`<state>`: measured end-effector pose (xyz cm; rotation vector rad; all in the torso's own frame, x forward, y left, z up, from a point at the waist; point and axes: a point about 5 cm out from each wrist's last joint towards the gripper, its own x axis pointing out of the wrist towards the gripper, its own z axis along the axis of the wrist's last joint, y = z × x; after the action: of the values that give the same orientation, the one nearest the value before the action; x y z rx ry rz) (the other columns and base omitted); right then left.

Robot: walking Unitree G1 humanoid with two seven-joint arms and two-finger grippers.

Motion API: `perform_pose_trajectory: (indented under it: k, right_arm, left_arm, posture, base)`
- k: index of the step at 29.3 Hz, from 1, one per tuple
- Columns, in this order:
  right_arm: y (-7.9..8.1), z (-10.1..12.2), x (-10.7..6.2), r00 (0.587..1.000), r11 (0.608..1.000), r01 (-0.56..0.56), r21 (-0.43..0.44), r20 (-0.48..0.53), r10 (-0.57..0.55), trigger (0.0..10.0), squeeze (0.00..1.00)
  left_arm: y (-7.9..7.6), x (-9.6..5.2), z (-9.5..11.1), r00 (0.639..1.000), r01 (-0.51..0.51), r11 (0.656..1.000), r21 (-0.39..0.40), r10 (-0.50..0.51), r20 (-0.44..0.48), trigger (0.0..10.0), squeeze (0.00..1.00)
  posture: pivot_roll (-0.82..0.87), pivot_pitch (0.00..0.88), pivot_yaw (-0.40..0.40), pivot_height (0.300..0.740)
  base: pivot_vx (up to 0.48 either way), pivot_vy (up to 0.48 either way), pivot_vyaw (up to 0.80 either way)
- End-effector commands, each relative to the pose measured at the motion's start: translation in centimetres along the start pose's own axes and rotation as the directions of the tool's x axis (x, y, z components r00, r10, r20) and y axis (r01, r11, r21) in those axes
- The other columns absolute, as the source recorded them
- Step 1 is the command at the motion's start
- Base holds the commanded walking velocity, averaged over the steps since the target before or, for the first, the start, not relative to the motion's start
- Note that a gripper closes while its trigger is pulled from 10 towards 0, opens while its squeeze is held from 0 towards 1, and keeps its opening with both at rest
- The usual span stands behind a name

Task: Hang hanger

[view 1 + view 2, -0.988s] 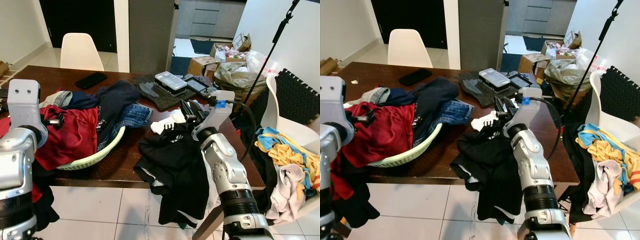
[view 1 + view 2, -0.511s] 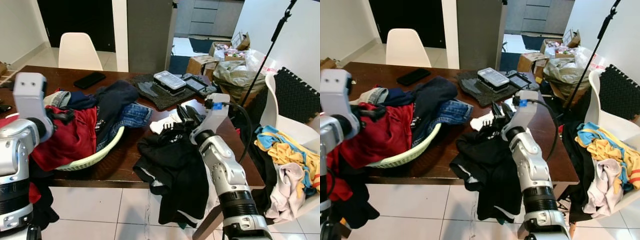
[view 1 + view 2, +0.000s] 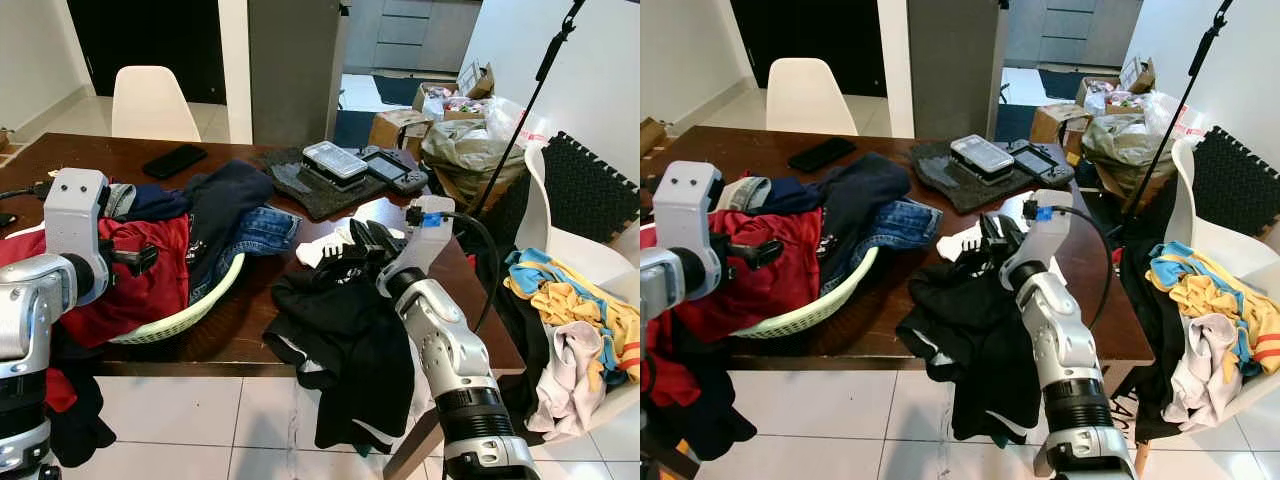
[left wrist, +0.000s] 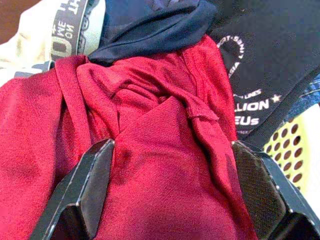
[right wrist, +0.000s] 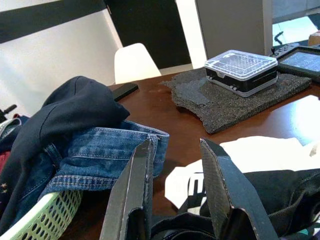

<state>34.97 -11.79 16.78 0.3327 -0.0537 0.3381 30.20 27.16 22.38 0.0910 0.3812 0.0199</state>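
Hovering above red shirt (image 4: 150, 165) in basket (image 3: 200, 305): left gripper (image 4: 170, 185), jaws wide apart, empty. Resting over black garment (image 3: 345, 320) on tabletop (image 3: 250, 335): right gripper (image 5: 175, 200), jaws parted, empty. Hanger: cannot tell.

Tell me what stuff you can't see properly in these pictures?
- The laundry basket: the eye views show its rim; the red garment, jeans and dark top cover what lies inside.
- A hanger: I can't tell whether one is buried under the clothes.
- The black garment drapes off the table, hiding that edge.
- The left gripper: the wrist view's edge cuts off the fingers' bases.
- The dark doorway behind the white chair: too dark.
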Motion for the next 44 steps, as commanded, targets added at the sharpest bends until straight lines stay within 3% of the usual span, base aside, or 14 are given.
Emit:
perform_pose_trajectory:
  k: [1,3,21,22,24,25,26,28,29,32,33,34,35,44]
  right_arm:
    - [0.2,-0.1,0.3,1.0,1.0,-0.005,0.012,-0.003,0.005,10.0,0.0]
    - [0.2,0.1,0.4,1.0,1.0,0.0,0.015,0.003,0.0,10.0,0.0]
    - [0.0,-0.1,0.2,1.0,0.999,0.017,0.027,-0.006,-0.017,10.0,0.0]
    - [0.1,-0.2,0.3,1.0,0.999,0.015,0.029,-0.007,-0.015,10.0,0.0]
    - [0.2,-0.2,0.4,1.0,0.999,0.014,0.03,-0.008,-0.014,10.0,0.0]
    - [0.2,-0.2,0.4,1.0,0.999,0.014,0.03,-0.008,-0.014,10.0,0.0]
    - [0.3,-0.2,0.5,1.0,0.999,0.014,0.032,-0.007,-0.014,10.0,0.0]
    - [0.3,-0.2,0.5,1.0,0.999,0.014,0.032,-0.007,-0.014,10.0,0.0]
    - [0.4,-0.2,0.6,1.0,0.999,0.014,0.034,-0.006,-0.014,10.0,0.0]
    - [0.4,-0.2,0.6,1.0,0.999,0.014,0.034,-0.006,-0.014,10.0,0.0]
    - [0.5,-0.2,0.6,1.0,0.999,0.015,0.034,-0.005,-0.015,10.0,0.0]
    - [0.4,-0.3,0.6,1.0,0.999,0.018,0.032,-0.008,-0.018,10.0,0.0]
    - [0.3,-0.4,0.5,1.0,0.999,0.021,0.031,-0.012,-0.021,10.0,0.0]
    - [0.2,-0.8,0.2,0.999,1.0,0.014,0.016,-0.033,-0.013,10.0,0.0]
  left_arm:
    - [0.7,0.2,-1.0,0.998,-0.003,1.0,-0.011,0.003,-0.062,0.8,0.0]
    - [0.3,0.3,-1.1,0.998,0.011,1.0,-0.02,-0.012,-0.066,0.0,0.0]
    - [0.2,0.0,-0.8,0.998,-0.055,0.998,-0.025,0.054,-0.027,0.0,0.0]
    - [0.5,-0.7,2.4,0.964,-0.194,0.978,0.081,0.175,0.203,0.0,0.0]
    - [0.4,-1.6,4.7,0.897,-0.298,0.946,0.13,0.231,0.377,0.0,0.0]
    - [0.4,-1.6,4.7,0.897,-0.298,0.946,0.13,0.231,0.377,0.0,0.0]
    - [-0.7,-2.8,7.0,0.806,-0.364,0.912,0.187,0.208,0.554,0.0,0.0]
    - [-0.7,-2.8,7.0,0.806,-0.364,0.912,0.187,0.208,0.554,0.0,0.0]
    - [-1.6,-3.4,8.1,0.756,-0.398,0.891,0.219,0.183,0.628,0.0,0.0]
    - [-1.6,-3.4,8.1,0.756,-0.398,0.891,0.219,0.183,0.628,0.0,0.0]
    - [-1.7,-2.8,7.5,0.797,-0.38,0.904,0.197,0.211,0.566,2.2,0.0]
    - [-1.1,-2.1,6.6,0.838,-0.364,0.923,0.127,0.265,0.477,10.0,0.0]
    - [-0.3,-1.6,5.4,0.871,-0.36,0.931,0.066,0.31,0.38,10.0,1.0]
    - [1.2,-0.2,0.6,0.944,-0.316,0.942,-0.116,0.324,0.061,10.0,1.0]
  posture:
    - [0.08,0.0,-0.032,0.74]
    - [0.08,0.0,-0.035,0.74]
    - [0.09,0.0,-0.054,0.74]
    - [0.1,0.0,-0.056,0.74]
    - [0.1,0.0,-0.056,0.74]
    - [0.1,0.0,-0.056,0.74]
    - [0.1,0.0,-0.052,0.74]
    - [0.1,0.0,-0.052,0.74]
    - [0.1,0.0,-0.051,0.74]
    - [0.1,0.0,-0.051,0.74]
    - [0.09,0.0,-0.047,0.74]
    - [0.09,0.0,-0.046,0.74]
    - [0.09,0.0,-0.045,0.74]
    - [0.09,0.0,-0.041,0.74]
  base:
    - [0.0,0.0,0.0]
    - [0.0,0.0,0.0]
    - [0.0,0.0,0.0]
    - [0.0,0.0,0.0]
    - [0.0,0.0,0.0]
    - [0.0,0.0,0.0]
    - [0.0,0.0,0.0]
    - [0.0,0.0,0.0]
    - [0.0,0.0,0.0]
    - [0.0,0.0,0.0]
    - [0.0,0.0,0.0]
    - [0.0,0.0,0.0]
    - [0.0,0.0,0.0]
    - [0.0,0.0,0.0]
